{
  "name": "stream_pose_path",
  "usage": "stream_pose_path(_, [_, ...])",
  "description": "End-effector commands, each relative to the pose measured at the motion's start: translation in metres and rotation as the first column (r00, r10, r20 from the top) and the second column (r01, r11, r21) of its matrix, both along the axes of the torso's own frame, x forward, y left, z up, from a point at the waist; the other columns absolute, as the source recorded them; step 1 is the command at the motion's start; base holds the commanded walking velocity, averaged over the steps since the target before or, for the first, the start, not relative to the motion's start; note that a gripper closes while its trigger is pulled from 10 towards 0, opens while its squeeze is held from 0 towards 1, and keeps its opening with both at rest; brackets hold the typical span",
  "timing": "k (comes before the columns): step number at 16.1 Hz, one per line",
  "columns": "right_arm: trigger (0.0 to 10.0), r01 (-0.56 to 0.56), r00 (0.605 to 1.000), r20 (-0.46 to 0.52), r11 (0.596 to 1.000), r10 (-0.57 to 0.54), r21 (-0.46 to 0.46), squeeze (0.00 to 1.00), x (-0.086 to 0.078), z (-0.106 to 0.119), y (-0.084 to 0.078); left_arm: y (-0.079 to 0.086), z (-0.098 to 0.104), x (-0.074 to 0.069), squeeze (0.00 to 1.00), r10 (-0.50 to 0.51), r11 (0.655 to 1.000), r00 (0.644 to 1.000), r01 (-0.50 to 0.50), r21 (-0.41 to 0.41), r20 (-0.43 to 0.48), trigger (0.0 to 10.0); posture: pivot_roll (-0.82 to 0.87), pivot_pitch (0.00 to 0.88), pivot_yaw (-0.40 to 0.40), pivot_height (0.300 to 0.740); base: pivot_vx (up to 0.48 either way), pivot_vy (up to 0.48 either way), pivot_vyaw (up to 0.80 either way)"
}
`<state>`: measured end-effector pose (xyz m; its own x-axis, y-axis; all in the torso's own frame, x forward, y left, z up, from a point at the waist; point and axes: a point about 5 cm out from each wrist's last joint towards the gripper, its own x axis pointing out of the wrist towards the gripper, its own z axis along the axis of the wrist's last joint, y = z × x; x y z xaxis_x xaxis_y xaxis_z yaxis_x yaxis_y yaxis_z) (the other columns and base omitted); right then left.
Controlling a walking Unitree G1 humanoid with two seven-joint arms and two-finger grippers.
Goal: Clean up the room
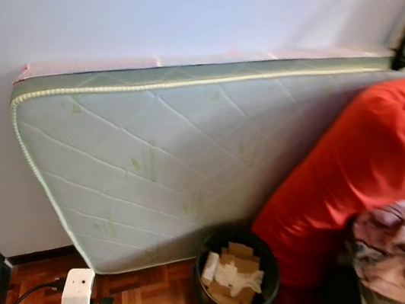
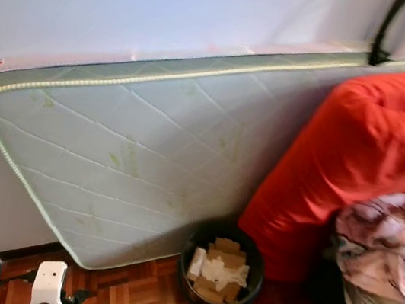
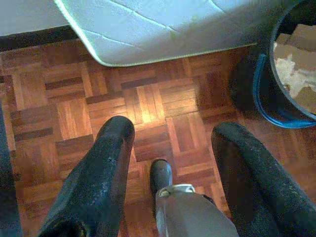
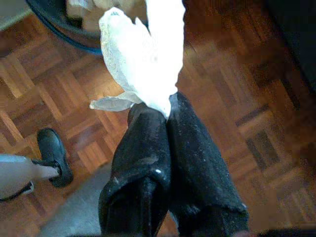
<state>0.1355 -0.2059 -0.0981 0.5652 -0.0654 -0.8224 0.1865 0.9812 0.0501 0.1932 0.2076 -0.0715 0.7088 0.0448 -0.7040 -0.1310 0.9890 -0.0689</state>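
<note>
Our right gripper (image 4: pixel 165 106) has its jaws clamped on a white tissue (image 4: pixel 143 54); we should carry it squarely over the bin (image 1: pixel 235 284) before releasing. Left gripper (image 3: pixel 173 143) hangs wide, empty.

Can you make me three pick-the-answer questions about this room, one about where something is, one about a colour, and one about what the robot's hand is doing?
1. Where does the bin stand?
A. On the floor by the leaning mattress
B. On top of the mattress
C. On a shelf

2. What colour is the big cushion?
A. Blue
B. Red
C. Yellow

3. What is the right gripper doing?
A. Open, holding nothing
B. Shut on white tissue
C. Shut on a book

Answers: 1 A, the bin sits on the wooden floor at the mattress's lower edge. 2 B, it is bright red. 3 B, its fingers are pressed together with the tissue sticking out from the tips.
</note>
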Motion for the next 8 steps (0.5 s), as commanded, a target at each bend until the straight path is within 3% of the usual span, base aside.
stream_pose_path(1, [10.0,-0.006,1.000,0.004,1.000,0.006,-0.006,0.00,-0.0018,0.0000,-0.0018,0.0002,0.0008,0.0017,0.00,-0.001,1.000,1.000,0.001,0.003,0.002,10.0,-0.03,0.000,0.012,0.740,0.307,0.000,0.00])
stream_pose_path(8, [10.0,-0.016,1.000,0.015,1.000,0.016,-0.006,0.00,-0.0009,0.0006,-0.0015,-0.0022,0.0023,0.0047,0.00,-0.007,1.000,1.000,0.007,0.002,0.015,10.0,-0.03,0.000,0.010,0.740,0.307,0.000,0.00])
